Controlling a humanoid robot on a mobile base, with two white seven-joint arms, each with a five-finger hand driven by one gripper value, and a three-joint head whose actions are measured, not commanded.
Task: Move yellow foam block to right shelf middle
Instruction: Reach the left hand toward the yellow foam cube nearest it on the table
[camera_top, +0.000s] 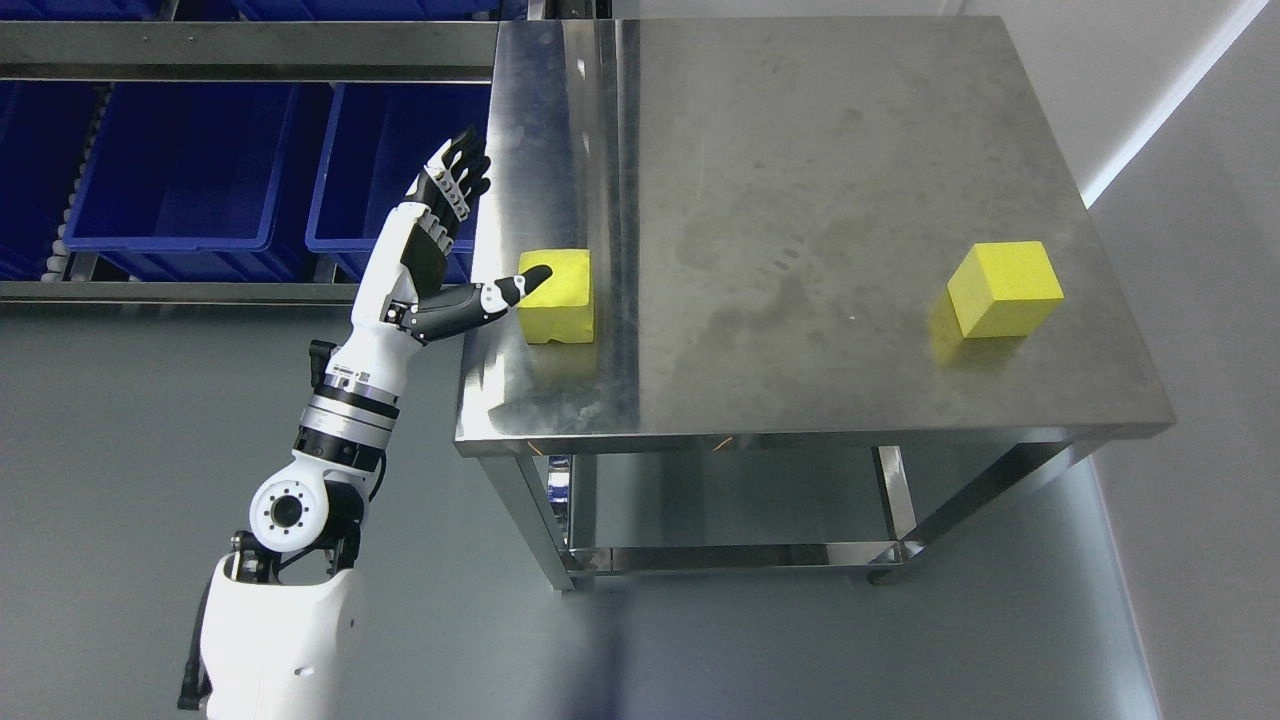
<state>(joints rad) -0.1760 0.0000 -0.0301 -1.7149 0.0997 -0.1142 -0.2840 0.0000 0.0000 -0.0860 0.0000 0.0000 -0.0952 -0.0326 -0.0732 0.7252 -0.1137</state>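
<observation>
A yellow foam block (560, 296) sits near the left edge of the steel table (800, 200). My left hand (480, 240) is just left of it, open, fingers stretched upward along the table's edge and the thumb tip resting against the block's upper left face. Nothing is grasped. A second yellow foam block (1003, 289) stands near the table's right edge, far from the hand. My right arm does not show in the head view.
Blue bins (190, 170) sit on a rack behind and left of the table. A lower steel crossbar (720, 555) runs under the tabletop. Grey floor surrounds the table, and a white wall (1200, 250) rises at the right.
</observation>
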